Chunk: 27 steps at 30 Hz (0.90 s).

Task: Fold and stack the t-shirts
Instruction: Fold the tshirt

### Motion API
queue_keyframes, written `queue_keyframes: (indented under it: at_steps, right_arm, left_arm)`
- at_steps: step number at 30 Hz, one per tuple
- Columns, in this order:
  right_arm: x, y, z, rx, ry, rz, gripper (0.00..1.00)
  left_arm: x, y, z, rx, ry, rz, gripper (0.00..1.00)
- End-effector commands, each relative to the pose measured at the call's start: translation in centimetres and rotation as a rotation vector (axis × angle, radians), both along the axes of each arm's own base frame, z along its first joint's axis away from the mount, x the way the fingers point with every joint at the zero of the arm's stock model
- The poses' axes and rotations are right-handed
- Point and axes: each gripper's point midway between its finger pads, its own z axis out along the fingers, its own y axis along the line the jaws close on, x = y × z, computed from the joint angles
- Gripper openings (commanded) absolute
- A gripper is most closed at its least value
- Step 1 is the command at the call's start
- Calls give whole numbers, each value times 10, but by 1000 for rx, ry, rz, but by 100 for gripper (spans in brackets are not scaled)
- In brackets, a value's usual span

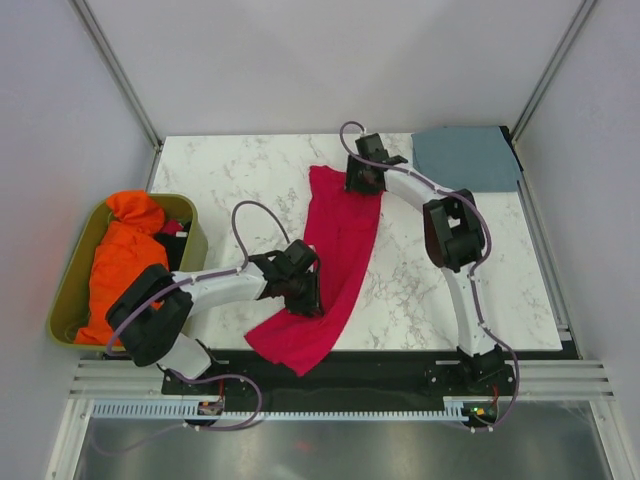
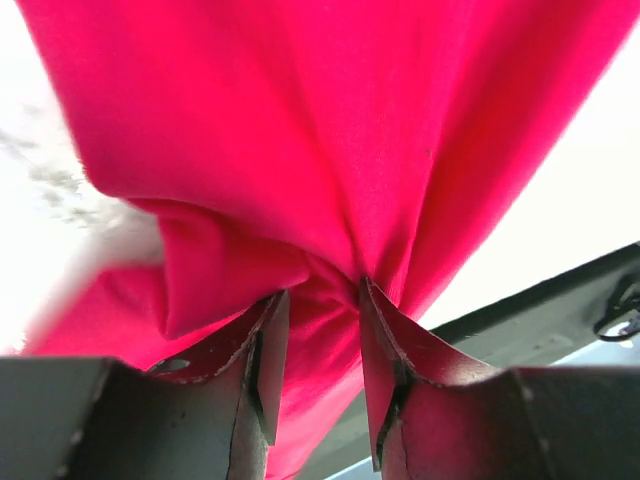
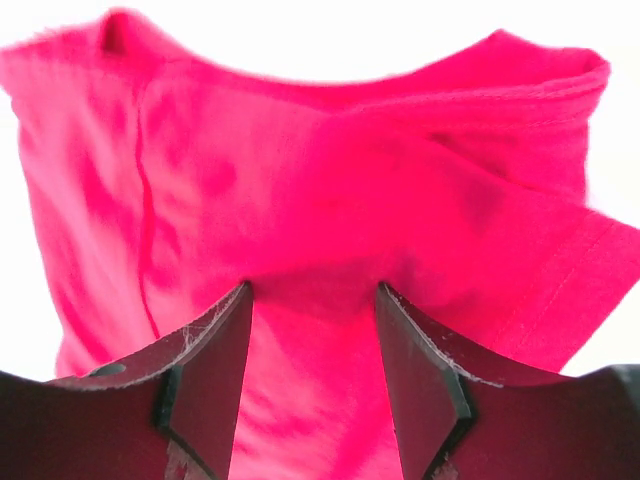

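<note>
red tee (image 1: 340,235): long axis near-to-far, leaning slightly right | left gripper (image 1: 305,297): fingers opening at its near end | right gripper (image 1: 358,185): fingers open over its far end

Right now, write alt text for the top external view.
Two robot arms reach over a crimson t-shirt on a marble table, the left gripper opening at its near end and the right gripper open over its far end. A folded blue-grey t-shirt lies at the far right corner; an olive bin of orange cloth sits left.
</note>
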Motion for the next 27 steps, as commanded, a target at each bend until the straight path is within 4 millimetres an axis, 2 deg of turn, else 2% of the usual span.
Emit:
queue_keyframes:
  at_steps: [1,2,3,5,7,9,10,13,17,19,20,22,23,24,25,26,27]
  right_arm:
    - [6,24,-47,29,99,41,61]
    - [13,27,-48,28,91,38,61]
    - [28,32,-47,39,59,34,61]
    - [42,39,-48,51,30,35,61]
    - [59,44,-51,64,-6,28,63]
    - [74,38,-54,54,-39,-26,64]
    - [81,27,-56,22,-58,-80,65]
    - [105,13,-51,67,-133,-189,65]
    - [137,3,-40,146,-235,-293,64]
    - [147,-1,-31,164,-278,-329,64]
    - [157,0,-19,195,-334,-329,64]
    - [164,10,-12,230,-378,-281,67]
    - [173,21,3,291,-452,-232,68]
    - [172,43,18,373,-471,-121,72]
    - [170,54,28,413,-489,-60,74]
    - [170,61,47,434,-528,-4,76]
    - [166,67,55,446,-530,38,81]
  left_arm:
    - [6,-23,16,-65,20,27,42]
    - [10,-25,17,-63,10,22,43]
    - [18,-33,26,-77,-16,8,43]
    - [23,-37,31,-60,-17,-4,44]
    - [36,-48,53,-82,-57,-22,45]
    - [46,-50,72,-75,-104,-26,45]
    - [50,-47,77,-60,-126,-18,46]
    - [60,-31,87,36,-177,7,47]
    - [68,-14,104,78,-260,52,48]
    - [69,-9,110,85,-282,61,48]
    - [70,-5,112,91,-295,67,48]
    - [70,-3,118,85,-313,73,48]
    - [70,-1,117,89,-318,75,48]
    - [69,0,120,85,-325,78,49]
    - [69,1,123,80,-332,80,48]
    - [69,4,123,83,-341,86,48]
    - [69,5,126,79,-350,97,47]
